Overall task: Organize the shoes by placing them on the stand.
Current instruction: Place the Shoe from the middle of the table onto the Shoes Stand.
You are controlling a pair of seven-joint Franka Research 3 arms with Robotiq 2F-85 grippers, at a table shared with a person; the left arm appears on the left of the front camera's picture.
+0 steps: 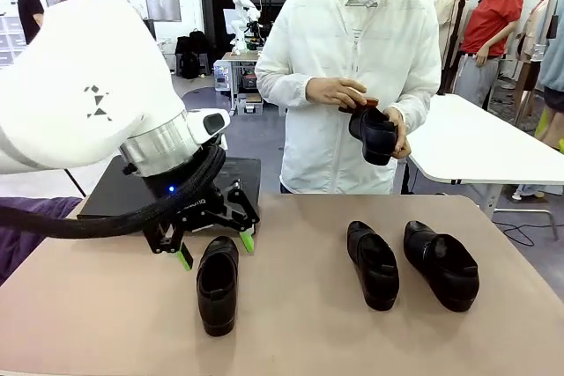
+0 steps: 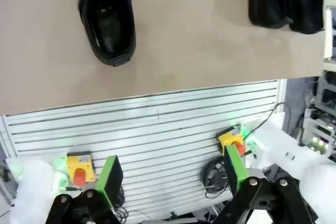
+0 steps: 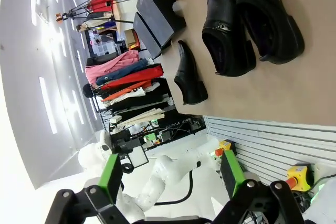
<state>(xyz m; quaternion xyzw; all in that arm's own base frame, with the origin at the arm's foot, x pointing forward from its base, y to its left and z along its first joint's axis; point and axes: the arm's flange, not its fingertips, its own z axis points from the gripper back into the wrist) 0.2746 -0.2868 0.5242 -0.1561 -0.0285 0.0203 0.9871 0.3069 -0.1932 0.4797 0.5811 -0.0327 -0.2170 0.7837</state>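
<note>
Left gripper and right gripper gape empty; glossy black leather slip-on shoe lies near-to-far, toe toward the person.

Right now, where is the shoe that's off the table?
Front view: the person holds that shoe beyond the table's far edge, right of centre, behind the two right-hand shoes.

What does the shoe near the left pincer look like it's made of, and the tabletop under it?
The shoe looks like black leather or a leather-like synthetic, judging by its smooth upper with a soft sheen along the toe; which of the two is hard to tell. The tabletop looks like matte beige laminate or coated board, with an even colour, no visible grain and no glare.
</note>
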